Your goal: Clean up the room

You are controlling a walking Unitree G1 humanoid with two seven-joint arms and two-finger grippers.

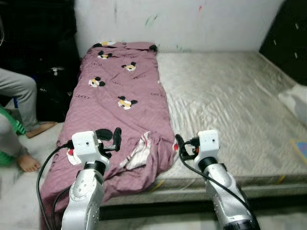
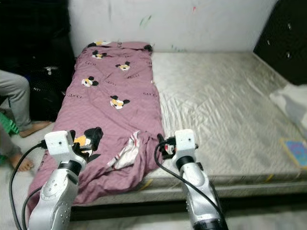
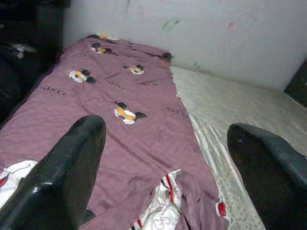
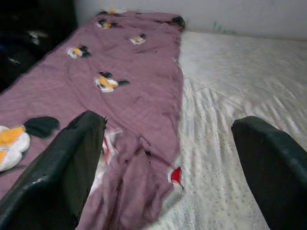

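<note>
A mauve blanket (image 1: pixel 120 91) with cartoon mouse prints lies folded lengthwise along the left side of a bare cream mattress (image 1: pixel 225 100). Its near end is crumpled and hangs over the bed's front edge, with a white, red-trimmed lining (image 1: pixel 139 153) turned out. My left gripper (image 1: pixel 109 140) hovers over that near end, open and holding nothing. My right gripper (image 1: pixel 184 145) is just right of the crumpled corner, above the mattress edge, also open and holding nothing. Both wrist views look up the blanket (image 3: pixel 120 124) (image 4: pixel 129 91) between wide-spread fingers (image 3: pixel 62 172) (image 4: pixel 57 167).
A person sits left of the bed, with a grey trouser leg (image 1: pixel 21 91) and a bare foot (image 1: pixel 28 164) on the floor. A dark cabinet (image 1: pixel 288 33) stands at the back right. White fabric (image 1: pixel 295 100) and a small blue item (image 1: pixel 300 148) lie at the mattress's right edge.
</note>
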